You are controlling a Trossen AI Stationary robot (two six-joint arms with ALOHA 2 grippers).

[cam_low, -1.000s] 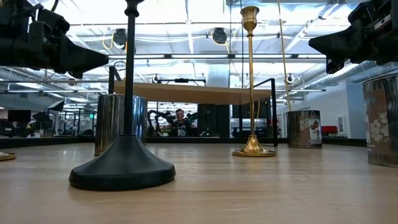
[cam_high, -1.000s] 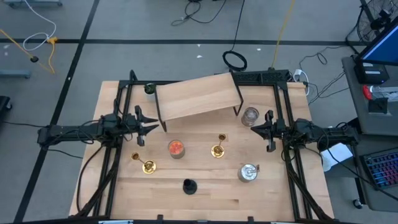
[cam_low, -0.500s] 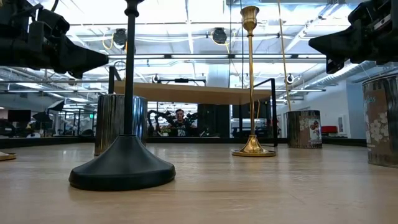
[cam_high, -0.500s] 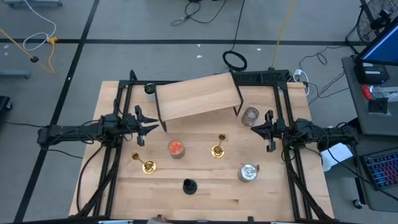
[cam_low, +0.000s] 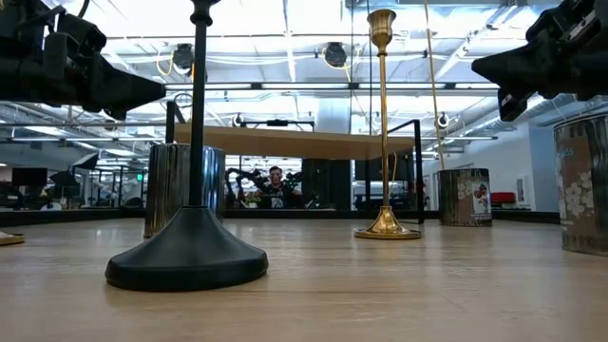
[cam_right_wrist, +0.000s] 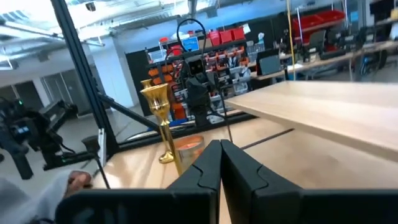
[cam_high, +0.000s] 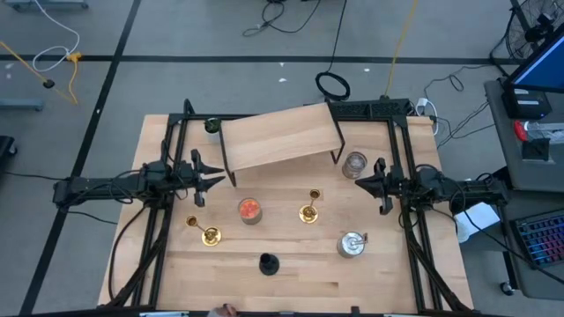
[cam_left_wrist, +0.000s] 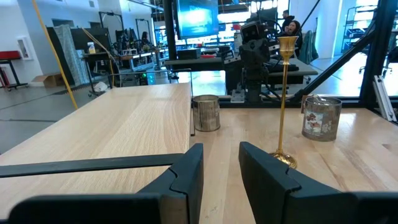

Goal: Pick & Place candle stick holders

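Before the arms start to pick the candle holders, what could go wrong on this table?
1. The gold candlestick is tall on a small base; a side touch from the right end effector would probably tip it.
2. An orange-filled jar stands close beside it, so a wide approach may hit the jar.
3. The raised wooden shelf lies near the left end effector; a careless swing could strike its leg.

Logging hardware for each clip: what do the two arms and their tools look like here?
Both arms are dark, slim and jointed, on black tube frames. The left tool and right tool each end in two matte black, wedge-shaped fingers with stepped inner faces. No markings show on them.
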